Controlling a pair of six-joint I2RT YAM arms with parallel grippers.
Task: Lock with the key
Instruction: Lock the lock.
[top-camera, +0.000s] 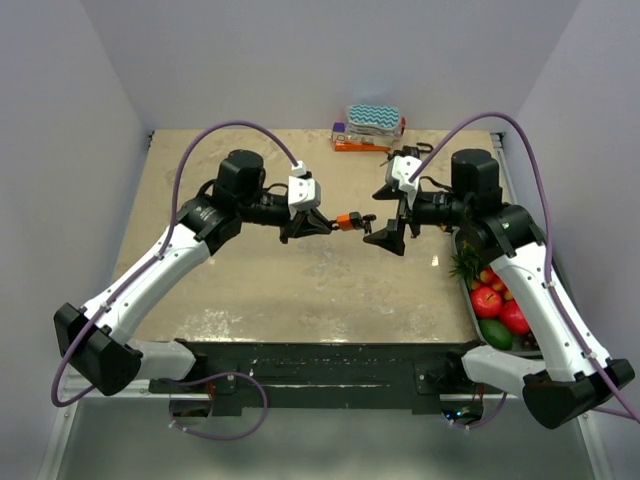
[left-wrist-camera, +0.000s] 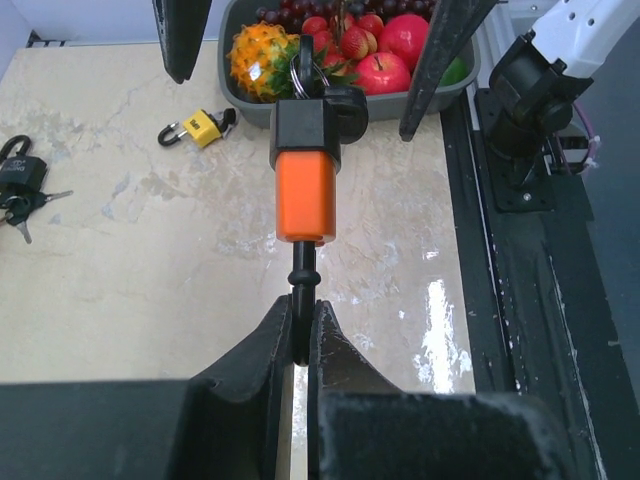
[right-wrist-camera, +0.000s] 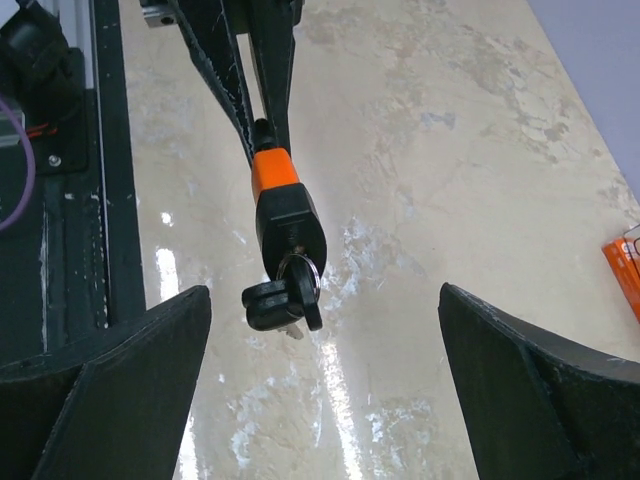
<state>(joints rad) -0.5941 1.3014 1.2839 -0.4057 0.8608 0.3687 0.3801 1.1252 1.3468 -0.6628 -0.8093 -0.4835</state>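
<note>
An orange and black padlock (top-camera: 349, 221) hangs in the air between the two arms. My left gripper (left-wrist-camera: 298, 335) is shut on its black shackle, holding it out level; the lock body (left-wrist-camera: 306, 170) points away from it. A key sits in the lock's black end, with spare black keys (right-wrist-camera: 285, 302) dangling from a ring. My right gripper (right-wrist-camera: 325, 335) is wide open just beyond the keys, one finger on each side, touching nothing. In the top view the right gripper (top-camera: 390, 232) is just right of the lock.
A grey tray of fruit (top-camera: 465, 280) stands at the right edge. A yellow padlock (left-wrist-camera: 195, 127) and a black padlock with keys (left-wrist-camera: 20, 175) lie on the table. Boxes (top-camera: 372, 128) stand at the back.
</note>
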